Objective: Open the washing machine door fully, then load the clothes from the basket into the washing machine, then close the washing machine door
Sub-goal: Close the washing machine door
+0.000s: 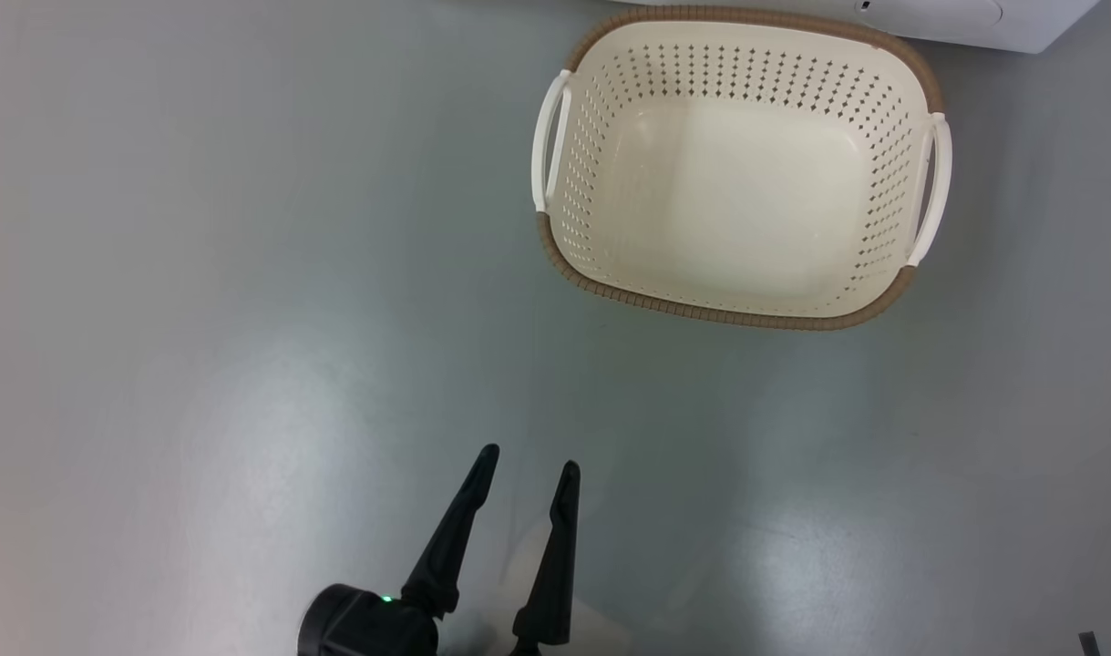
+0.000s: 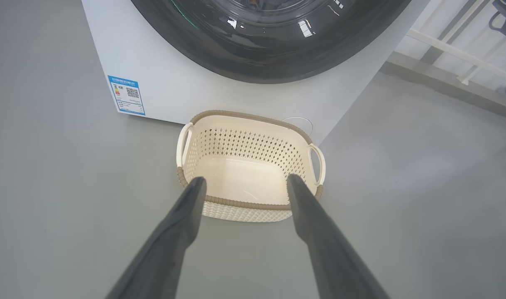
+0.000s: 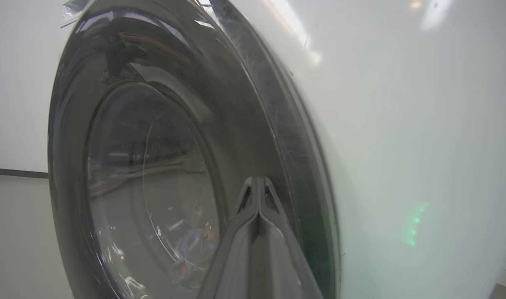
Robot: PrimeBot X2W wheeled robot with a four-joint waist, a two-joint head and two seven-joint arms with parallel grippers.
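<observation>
Floor: grey and glossy with pale patches of glare; everything I can see stands on it.
Left hand: low in my head view, left of centre. Its two dark fingers are spread apart with nothing between them, over bare floor and well short of the basket.
Basket: up and to the right of that hand, upright on the floor and empty, its cream bottom bare. From the left wrist I look into it between the spread fingers. Its far rim is just beside the washer's front, and I cannot tell whether they touch.
Label: blue sticker low on the washer's front, left of the basket.
Washer: white, directly behind the basket.
Door: glossy black, lying flat against the white front; it looks shut to me.
Clothes: blurred blue fabric with orange spots, low behind the door glass, inside the washer.
Right hand: fingers pressed together, holding nothing. The tips point along the door's right rim, and I cannot tell whether they touch it.
Rails: pale bars at the far right of the left wrist view, beyond the washer.
</observation>
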